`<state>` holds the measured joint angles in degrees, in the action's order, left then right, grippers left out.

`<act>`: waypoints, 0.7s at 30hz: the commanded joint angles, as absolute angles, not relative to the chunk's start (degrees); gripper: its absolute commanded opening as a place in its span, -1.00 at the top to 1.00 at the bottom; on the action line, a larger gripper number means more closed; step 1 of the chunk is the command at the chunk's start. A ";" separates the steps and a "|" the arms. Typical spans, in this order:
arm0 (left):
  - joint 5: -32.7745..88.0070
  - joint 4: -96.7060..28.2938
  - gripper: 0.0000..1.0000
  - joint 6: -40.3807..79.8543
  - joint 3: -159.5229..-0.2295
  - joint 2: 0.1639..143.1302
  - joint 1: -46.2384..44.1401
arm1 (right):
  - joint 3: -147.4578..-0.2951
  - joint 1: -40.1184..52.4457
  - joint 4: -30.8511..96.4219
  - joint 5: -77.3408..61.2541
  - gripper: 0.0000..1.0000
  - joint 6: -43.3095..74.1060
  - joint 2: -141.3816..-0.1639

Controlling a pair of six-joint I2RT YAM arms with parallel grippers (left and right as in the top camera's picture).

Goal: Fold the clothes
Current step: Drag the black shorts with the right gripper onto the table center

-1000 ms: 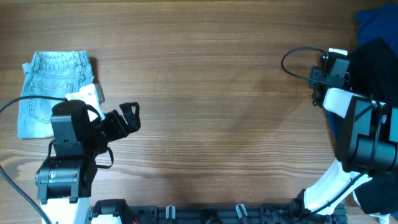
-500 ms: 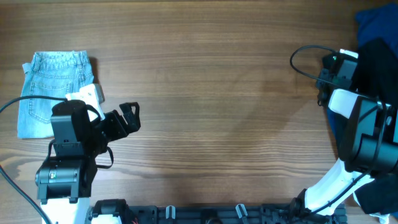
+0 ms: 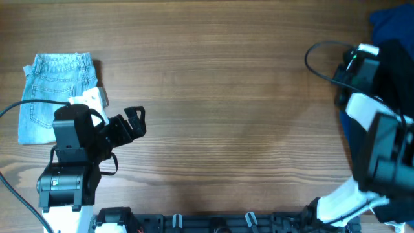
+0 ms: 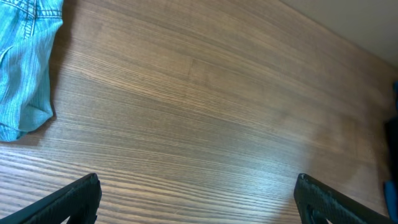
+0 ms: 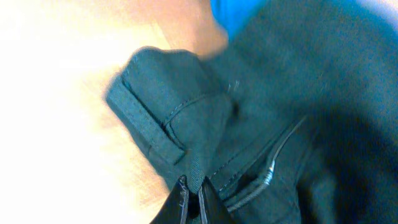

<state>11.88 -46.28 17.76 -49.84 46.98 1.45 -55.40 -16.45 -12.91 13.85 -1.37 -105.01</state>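
Observation:
The clothes [image 3: 396, 58], a black garment, lie bunched at the table's right edge, partly under my right arm. In the right wrist view the garment [image 5: 286, 93] fills the middle and right of the frame, dark with stitched seams and a belt-loop-like flap. My right gripper [image 5: 193, 188] is shut on a fold of this fabric, which is pinched between its two fingertips. My left gripper [image 3: 134, 121] hovers over bare wood at the left. Its jaws stand wide open in the left wrist view [image 4: 198, 190], with nothing between them.
Folded light-blue denim shorts [image 3: 55, 96] lie at the far left, also seen in the left wrist view [image 4: 25, 62]. Bright royal-blue fabric [image 3: 387, 22] sits at the back right beside the black garment. A black cable [image 3: 320, 61] loops off the right wrist.
My right arm has moved right onto the black garment and its jaws have closed on the fabric. The left arm has not moved.

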 commanded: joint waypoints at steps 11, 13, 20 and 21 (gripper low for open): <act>11.97 -45.71 -0.99 18.28 -51.03 46.89 1.19 | -61.91 12.14 16.86 -16.82 0.91 -12.03 -72.90; 11.97 -45.71 -0.99 18.28 -51.03 46.89 1.19 | -61.78 16.62 21.17 -16.86 0.87 -11.60 -73.80; 11.97 -45.76 -0.99 18.28 -51.03 46.89 1.19 | -61.76 27.40 26.81 -16.38 0.31 -8.34 -77.93; 11.97 -45.76 -0.99 18.28 -51.03 46.89 1.19 | -61.76 27.88 26.79 -15.68 0.17 -7.16 -77.89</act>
<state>11.88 -45.91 17.76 -49.87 46.98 1.45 -62.02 26.13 26.70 -15.42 -9.50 -77.52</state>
